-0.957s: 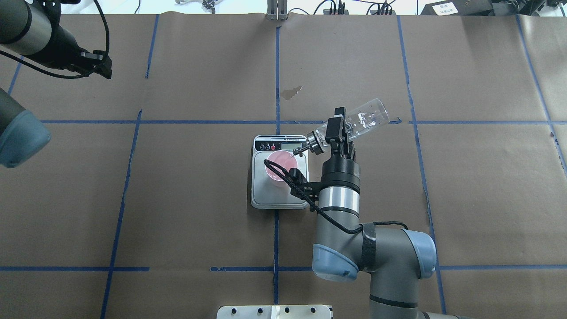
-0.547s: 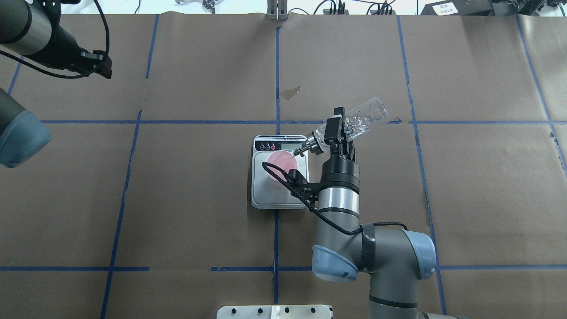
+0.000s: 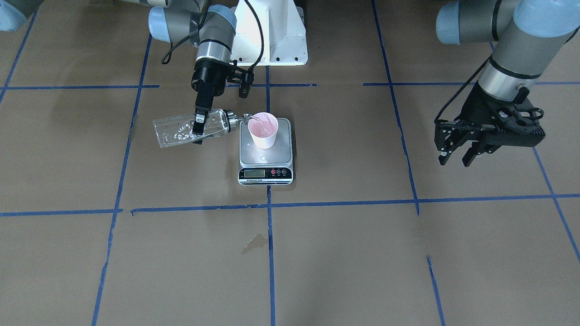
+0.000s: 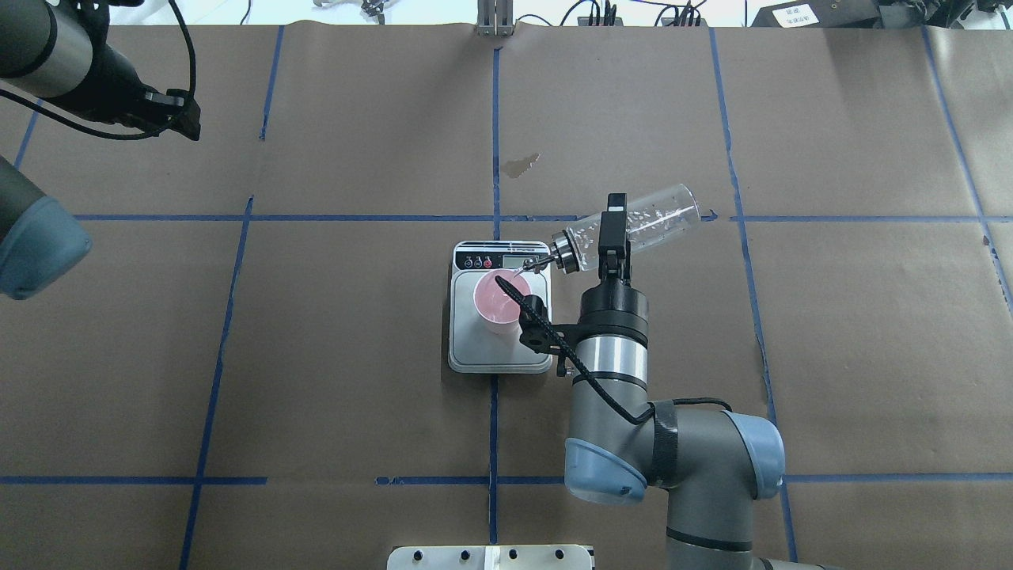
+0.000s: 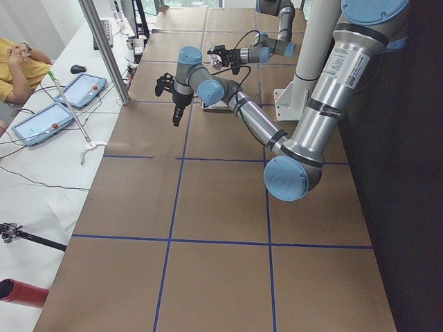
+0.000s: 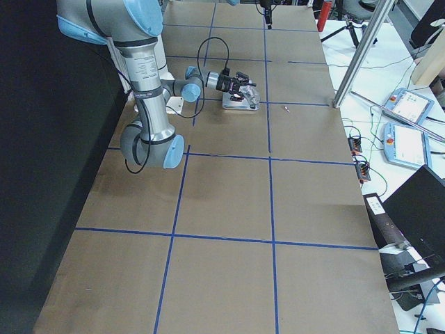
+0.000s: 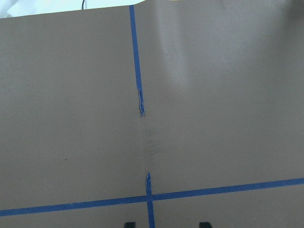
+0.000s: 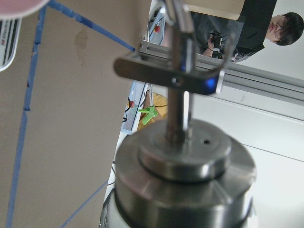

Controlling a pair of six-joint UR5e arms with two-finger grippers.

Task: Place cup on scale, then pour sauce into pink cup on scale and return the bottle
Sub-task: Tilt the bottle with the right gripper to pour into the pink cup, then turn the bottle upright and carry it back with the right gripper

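The bottle (image 4: 661,220) lies tilted nearly flat in our right gripper (image 4: 614,229), whose fingers pinch its body near the middle. Its metal spout (image 4: 546,258) reaches over the rim of the cup (image 4: 495,299), which stands upright on the scale (image 4: 467,352). Our left gripper (image 3: 456,157) hangs well apart, fingers spread.

Seen from overhead, the right arm's black cable (image 4: 518,301) crosses the cup (image 4: 491,299), and its bracket (image 4: 546,334) covers part of the scale (image 4: 468,348). The display's digits are too small to read. One finger of the right pincer (image 4: 614,220) is hidden under the bottle (image 4: 663,215). In the right wrist view the bottle's cap is a blur and the cup is a pink sliver cut by the top edge. The left wrist view cuts the left pincer (image 7: 166,225) to two dark tips. The level of the sauce (image 3: 181,131) cannot be told.
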